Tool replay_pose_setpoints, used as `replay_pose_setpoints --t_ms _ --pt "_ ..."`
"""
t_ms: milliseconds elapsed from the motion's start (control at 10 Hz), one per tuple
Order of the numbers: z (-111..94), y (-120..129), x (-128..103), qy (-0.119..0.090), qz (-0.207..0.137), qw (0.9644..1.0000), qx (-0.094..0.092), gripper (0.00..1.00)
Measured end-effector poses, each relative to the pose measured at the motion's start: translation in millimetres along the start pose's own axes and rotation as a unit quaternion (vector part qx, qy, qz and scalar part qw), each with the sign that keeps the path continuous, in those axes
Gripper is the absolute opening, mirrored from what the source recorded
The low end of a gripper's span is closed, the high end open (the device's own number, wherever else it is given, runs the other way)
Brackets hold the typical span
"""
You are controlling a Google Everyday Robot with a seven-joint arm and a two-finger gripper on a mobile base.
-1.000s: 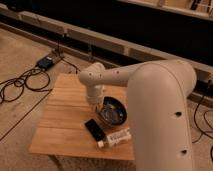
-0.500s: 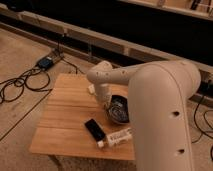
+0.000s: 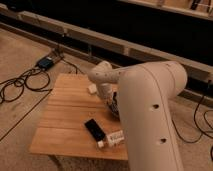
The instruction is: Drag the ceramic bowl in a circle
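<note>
The ceramic bowl [image 3: 114,106] is mostly hidden behind my big white arm; only a dark sliver of it shows at the right side of the wooden table [image 3: 65,115]. My gripper [image 3: 109,100] reaches down at the bowl's left edge, below the rounded wrist joint [image 3: 102,75]. I cannot tell whether it touches the bowl.
A flat black phone [image 3: 94,129] lies near the table's front. A small white packet [image 3: 113,139] lies at the front right edge. A small white block [image 3: 92,89] sits behind the wrist. Cables [image 3: 20,82] and a dark box [image 3: 46,62] lie on the floor at left.
The bowl and my gripper have moved to the right and a little back. The bowl was plainly visible before and is now almost covered by my arm.
</note>
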Motion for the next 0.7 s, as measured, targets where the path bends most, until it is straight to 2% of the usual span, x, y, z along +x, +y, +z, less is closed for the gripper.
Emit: replay_pose_setpoints --t_ms 200,300,400,700 --pt "4.1 9.8 -13.6 -0.009 -0.013 0.9997 0.019 0.33" --pt "4.4 12.9 -16.0 -0.011 -0.015 0.9996 0.021 0.40" --pt "4.4 12.6 -15.7 -0.011 -0.014 0.9996 0.021 0.43" --pt "4.7 12.3 -15.6 -0.011 -0.014 0.9996 0.021 0.43"
